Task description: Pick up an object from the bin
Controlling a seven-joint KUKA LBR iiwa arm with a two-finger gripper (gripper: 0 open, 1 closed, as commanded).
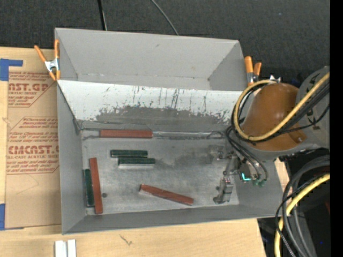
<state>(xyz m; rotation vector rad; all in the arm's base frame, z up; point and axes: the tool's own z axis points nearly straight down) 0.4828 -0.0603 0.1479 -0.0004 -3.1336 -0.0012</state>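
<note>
Gripper (224,189) low over bare floor near right front corner of grey bin (161,58); could not tell whether claw was released or clenched. Nearest thing: slanted red-brown bar (166,194) on floor to its left, apart from it. Dark green bars (131,157) lay mid-floor; red bar (95,185) beside green bar (87,187) along left wall; long red-brown bar (125,134) against back wall
</note>
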